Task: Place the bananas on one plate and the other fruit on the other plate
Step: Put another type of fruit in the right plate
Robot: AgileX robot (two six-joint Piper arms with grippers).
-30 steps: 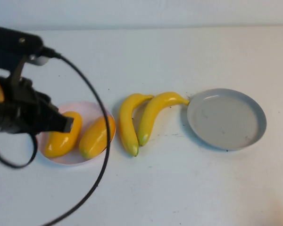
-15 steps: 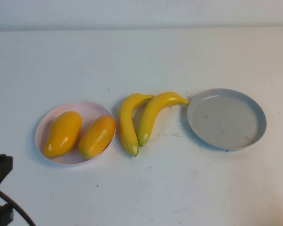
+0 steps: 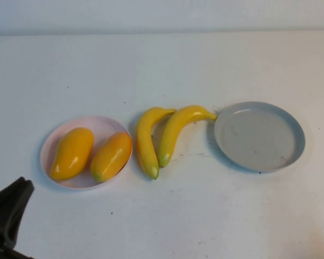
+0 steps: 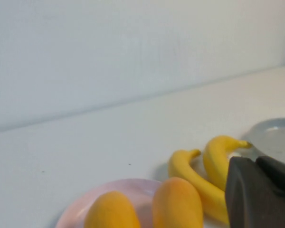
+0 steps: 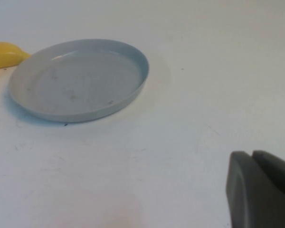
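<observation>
Evidently smooth, stiff and light, the bananas (image 3: 161, 137) lie on the table between the pink plate (image 3: 101, 125) and grey-blue plate (image 3: 297, 135), best pinched mid-length; left gripper (image 4: 263, 192) and right gripper (image 5: 261, 190) look closed, empty.

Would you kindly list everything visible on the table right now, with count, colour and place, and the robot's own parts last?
bananas: two, yellow with greenish tips, lying side by side on the table between the two plates; the right one's stem end reaches the grey-blue plate's rim.
mango-like fruits: two, orange-yellow, side by side on the pink plate.
pink plate: one, pale pink, left of the bananas.
grey-blue plate: one, grey-blue with dark specks, right of the bananas, holding nothing.
table: one, white, under everything.
left claw: one, black, at the near left corner of the high view, clear of the pink plate.
right claw: one, dark grey, seen only in the right wrist view, on the near side of the grey-blue plate.
</observation>
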